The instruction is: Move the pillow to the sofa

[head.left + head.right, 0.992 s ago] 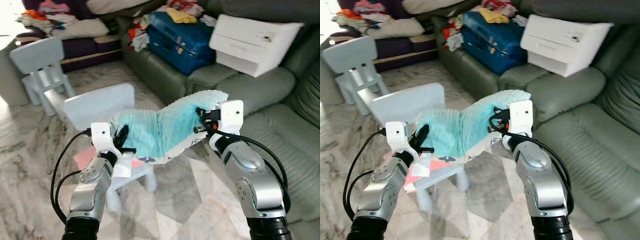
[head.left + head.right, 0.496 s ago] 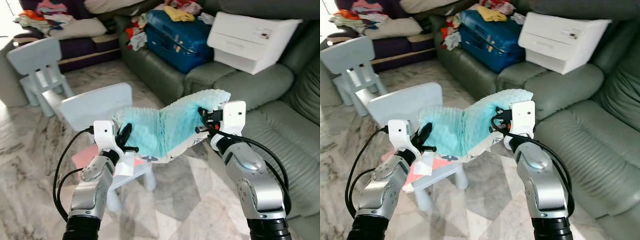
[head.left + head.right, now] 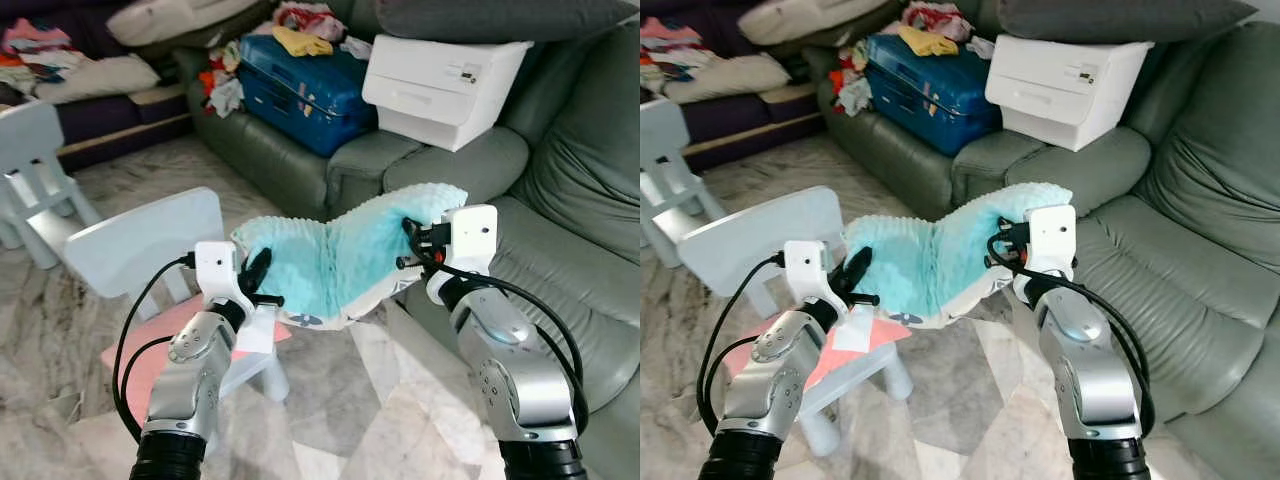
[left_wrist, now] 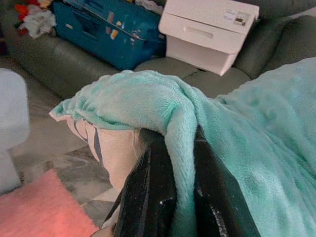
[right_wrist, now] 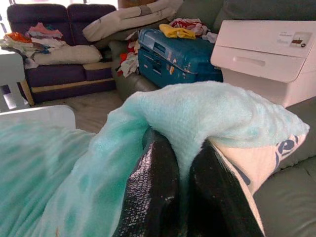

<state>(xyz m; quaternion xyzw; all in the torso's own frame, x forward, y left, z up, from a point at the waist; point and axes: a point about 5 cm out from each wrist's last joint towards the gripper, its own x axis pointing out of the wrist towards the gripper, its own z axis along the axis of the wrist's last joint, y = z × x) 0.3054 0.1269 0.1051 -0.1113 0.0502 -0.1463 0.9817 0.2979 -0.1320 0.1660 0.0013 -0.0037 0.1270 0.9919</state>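
Note:
A teal fuzzy pillow (image 3: 335,260) with a white printed underside hangs in the air between my two arms. My left gripper (image 3: 256,285) is shut on its left end and my right gripper (image 3: 408,243) is shut on its right end. In the wrist views each pair of black fingers (image 4: 153,192) (image 5: 158,187) pinches a fold of the teal fabric. The pillow sags in the middle. The grey-green sofa (image 3: 590,270) lies to the right, its seat cushion just beyond the right arm.
A small white child's chair (image 3: 150,250) with a pink seat pad stands below my left arm. A white drawer box (image 3: 445,75) and a blue suitcase (image 3: 300,90) sit on the far sofa section. Marble floor (image 3: 350,400) lies below the pillow.
The whole view has swung to the right: the sofa seat now takes more of the picture and the chairs have slid left. Both grippers still hold the pillow the same way.

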